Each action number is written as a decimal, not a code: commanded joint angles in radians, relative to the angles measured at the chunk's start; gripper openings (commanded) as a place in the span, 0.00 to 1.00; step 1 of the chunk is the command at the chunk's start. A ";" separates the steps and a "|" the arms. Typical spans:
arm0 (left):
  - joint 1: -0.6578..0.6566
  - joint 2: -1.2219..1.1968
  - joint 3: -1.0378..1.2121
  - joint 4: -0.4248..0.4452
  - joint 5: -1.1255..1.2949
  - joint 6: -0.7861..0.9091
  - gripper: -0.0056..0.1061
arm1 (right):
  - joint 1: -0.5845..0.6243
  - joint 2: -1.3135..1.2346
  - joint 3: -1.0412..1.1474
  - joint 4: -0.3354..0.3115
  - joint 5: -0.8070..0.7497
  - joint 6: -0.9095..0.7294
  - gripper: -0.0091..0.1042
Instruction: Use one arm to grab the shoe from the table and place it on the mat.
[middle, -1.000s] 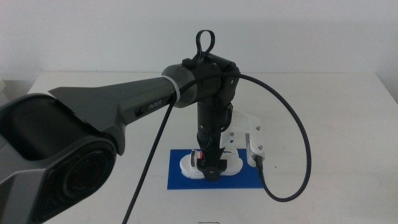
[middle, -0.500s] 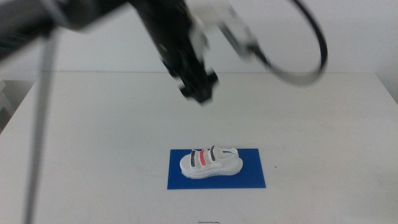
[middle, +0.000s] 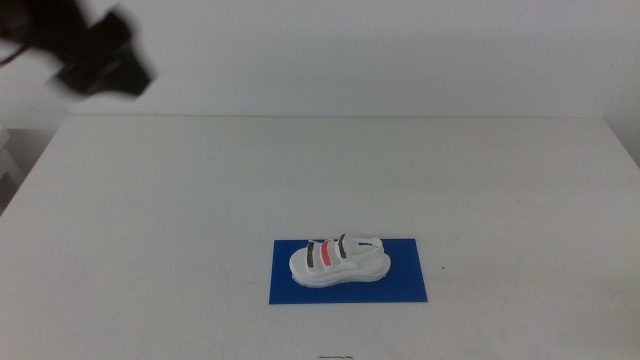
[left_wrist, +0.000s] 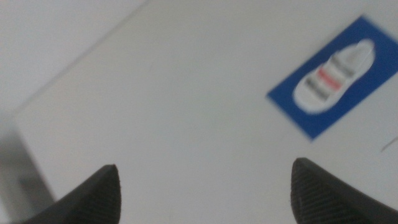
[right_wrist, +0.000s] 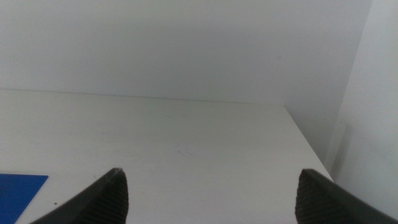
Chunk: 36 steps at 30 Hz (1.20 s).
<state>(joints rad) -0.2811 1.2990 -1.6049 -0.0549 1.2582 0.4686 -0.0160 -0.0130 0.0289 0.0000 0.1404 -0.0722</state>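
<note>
The white shoe with two dark straps and a red one lies flat on the blue mat at the front middle of the white table. My left gripper is a blurred dark shape high at the far left, well away from the shoe. In the left wrist view its jaws stand wide apart and empty, with the shoe on the mat far off. My right gripper is open and empty over the table; it is out of the middle view.
A corner of the mat shows in the right wrist view. The table's far edge meets a plain white wall. The table's right edge drops off beside a white wall.
My left gripper has let go of the shoe, risen from the mat and swung up and away to the far left. The shoe stays on the mat.
</note>
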 joint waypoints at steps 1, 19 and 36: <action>0.044 -0.138 0.090 0.005 -0.066 -0.020 0.89 | 0.002 -0.019 -0.019 -0.009 -0.076 -0.004 0.91; 0.246 -1.043 1.190 0.030 -0.964 -0.196 0.89 | 0.002 -0.019 -0.019 -0.009 -0.076 -0.004 0.91; 0.245 -1.214 1.610 0.035 -1.341 -0.358 0.89 | 0.002 -0.019 -0.019 -0.009 -0.076 -0.004 0.91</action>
<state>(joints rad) -0.0351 0.0958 0.0119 -0.0167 0.0056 0.1499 -0.0160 -0.0130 0.0289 0.0000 0.1404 -0.0722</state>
